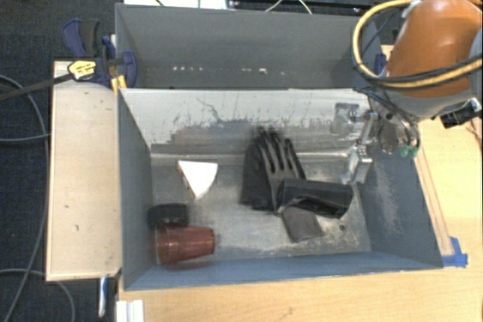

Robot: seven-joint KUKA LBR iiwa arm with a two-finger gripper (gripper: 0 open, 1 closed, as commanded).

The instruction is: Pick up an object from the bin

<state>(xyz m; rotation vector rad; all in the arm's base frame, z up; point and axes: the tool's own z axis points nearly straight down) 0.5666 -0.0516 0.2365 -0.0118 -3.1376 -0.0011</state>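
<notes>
Orange dome (441, 41): the big cover on the robot's wrist. It sits highest of anything, up over the bin's right rear corner.
Claw (361, 158): it hangs below the dome, just inside the right wall and above the floor. Honestly can't tell from here if it's open or closed. I don't see anything gripped in it.
Black bar (317, 197): a chunky dark piece, the closest thing to the claw, just below and left of it. It lies across the lower end of the glove.
Black glove (266, 166): spread flat mid-bin, its finger ends pointing at the back wall.
Grey flap (303, 223): pokes out from under the bar toward the front.
White wedge (199, 177): on its own, left of the glove.
Black cap (167, 215) and dark red cup (186, 245): together in the front left corner, well away from the claw. The cup is on its side.
Bin (136, 185): everything is still on the floor.
Progress: I'd say the pick hasn't happened yet. Lowering, gripping and lifting are all still to do, and the bar or the glove looks like the likeliest target.
</notes>
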